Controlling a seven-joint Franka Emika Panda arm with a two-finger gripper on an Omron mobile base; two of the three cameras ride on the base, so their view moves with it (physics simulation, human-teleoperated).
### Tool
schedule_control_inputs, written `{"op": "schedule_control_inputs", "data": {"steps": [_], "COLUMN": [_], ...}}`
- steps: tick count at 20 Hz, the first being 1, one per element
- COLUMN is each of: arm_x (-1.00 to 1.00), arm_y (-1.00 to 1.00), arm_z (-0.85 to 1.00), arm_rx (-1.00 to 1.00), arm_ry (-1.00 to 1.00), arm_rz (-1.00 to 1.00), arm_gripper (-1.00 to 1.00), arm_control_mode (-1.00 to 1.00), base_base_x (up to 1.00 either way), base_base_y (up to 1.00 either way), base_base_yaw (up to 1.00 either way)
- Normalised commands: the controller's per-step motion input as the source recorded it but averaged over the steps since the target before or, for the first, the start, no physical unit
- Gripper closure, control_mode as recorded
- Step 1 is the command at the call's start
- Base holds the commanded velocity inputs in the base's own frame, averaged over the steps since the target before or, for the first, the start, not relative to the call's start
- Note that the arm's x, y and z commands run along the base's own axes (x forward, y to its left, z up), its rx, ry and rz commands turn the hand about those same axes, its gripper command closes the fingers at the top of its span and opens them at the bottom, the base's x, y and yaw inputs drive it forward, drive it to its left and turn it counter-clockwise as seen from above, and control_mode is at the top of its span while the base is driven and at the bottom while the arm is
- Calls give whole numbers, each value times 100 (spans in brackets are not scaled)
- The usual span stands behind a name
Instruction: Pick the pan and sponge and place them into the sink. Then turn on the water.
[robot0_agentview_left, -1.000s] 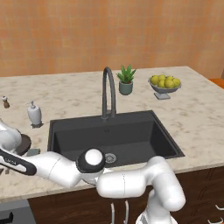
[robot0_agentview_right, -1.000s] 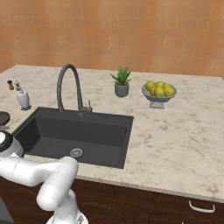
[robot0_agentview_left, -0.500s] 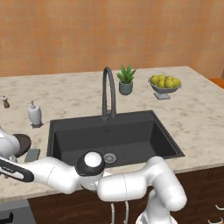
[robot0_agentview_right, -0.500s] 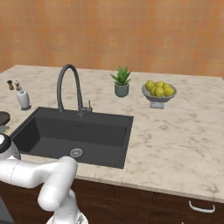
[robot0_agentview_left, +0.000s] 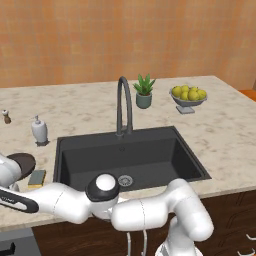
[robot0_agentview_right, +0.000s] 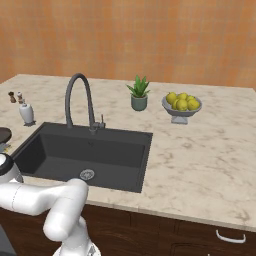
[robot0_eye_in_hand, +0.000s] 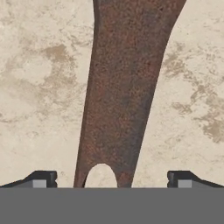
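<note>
Since the earlier frames the arm has swung further toward the lower left of the left base view, uncovering more of the sponge (robot0_agentview_left: 36, 177) beside the pan (robot0_agentview_left: 22, 162). Seen from the hand, the gripper (robot0_eye_in_hand: 112, 178) hangs over the pan's brown handle (robot0_eye_in_hand: 124, 87) with its jaws spread wide on either side, holding nothing. Closing so near the handle's end, by the hanging hole, could let the pan tip or slip, judging by the weight far from the grip. Centre frame, the sink (robot0_agentview_left: 190, 152) holds nothing but its drain (robot0_agentview_left: 125, 180); a bowl (robot0_agentview_left: 187, 102) at upper right carries lemons (robot0_agentview_left: 188, 93).
</note>
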Motion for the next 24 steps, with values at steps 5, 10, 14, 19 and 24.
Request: {"op": "schedule_control_inputs", "data": {"steps": [5, 10, 14, 19, 24], "arm_x": [28, 8, 0, 0, 0], "arm_y": [19, 29, 30, 18, 0], "arm_z": [2, 0, 0, 6, 0], "arm_rx": [-9, -14, -32, -17, 0], "arm_ry": [5, 3, -1, 2, 0], "arm_rz": [0, 0, 0, 0, 0], "arm_gripper": [-100, -100, -100, -100, -100], "arm_control_mode": [-100, -100, -100, -100, -100], "base_base_x": [0, 0, 0, 0, 0], "base_base_y": [0, 0, 0, 0, 0], "base_base_yaw": [0, 0, 0, 0, 0]}}
